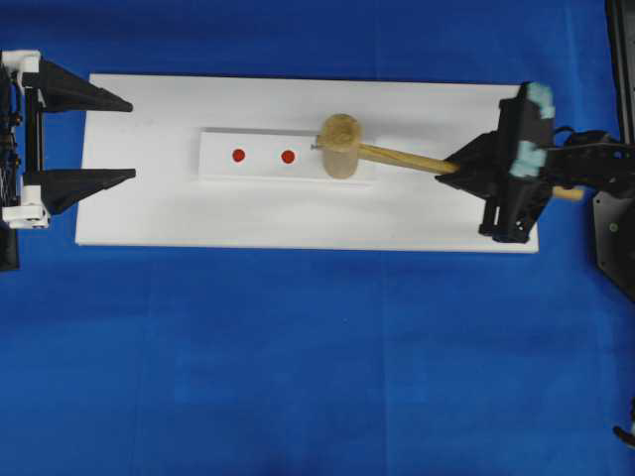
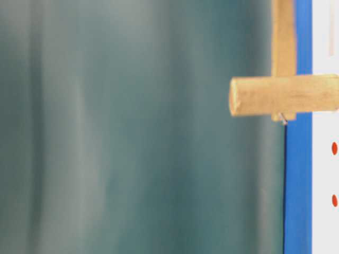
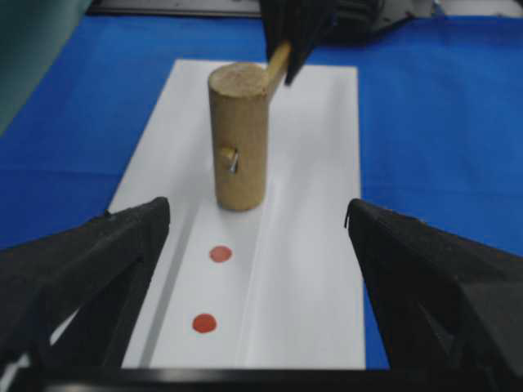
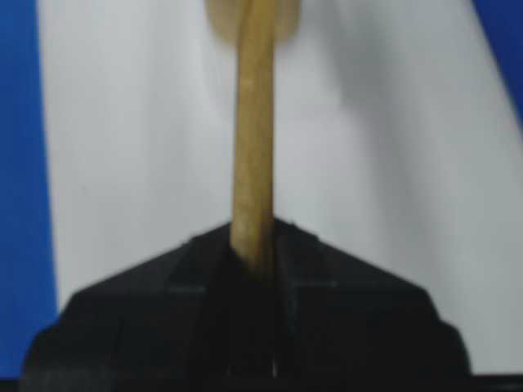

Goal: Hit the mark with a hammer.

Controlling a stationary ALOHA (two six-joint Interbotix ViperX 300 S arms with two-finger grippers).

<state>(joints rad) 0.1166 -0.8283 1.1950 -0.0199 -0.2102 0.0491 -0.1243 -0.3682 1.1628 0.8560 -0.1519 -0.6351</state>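
Observation:
The hammer (image 1: 339,146) is a light wooden mallet. Its thick head (image 3: 239,135) stands on end at the right end of a raised white strip (image 1: 258,169), lower face down on it. Two red marks (image 1: 288,157) (image 1: 238,156) lie bare on the strip to the left of the head, also seen as marks (image 3: 220,254) in the left wrist view. My right gripper (image 1: 459,167) is shut on the handle (image 4: 253,122), whose end sticks out behind it. My left gripper (image 1: 132,140) stands open at the board's left end, holding nothing.
The strip lies on a white board (image 1: 298,213) on blue cloth (image 1: 298,347). In the table-level view a blurred grey-green backdrop (image 2: 132,132) fills the left, with the hammer head (image 2: 283,95) at the right. A black fixture (image 1: 620,228) stands at the right edge.

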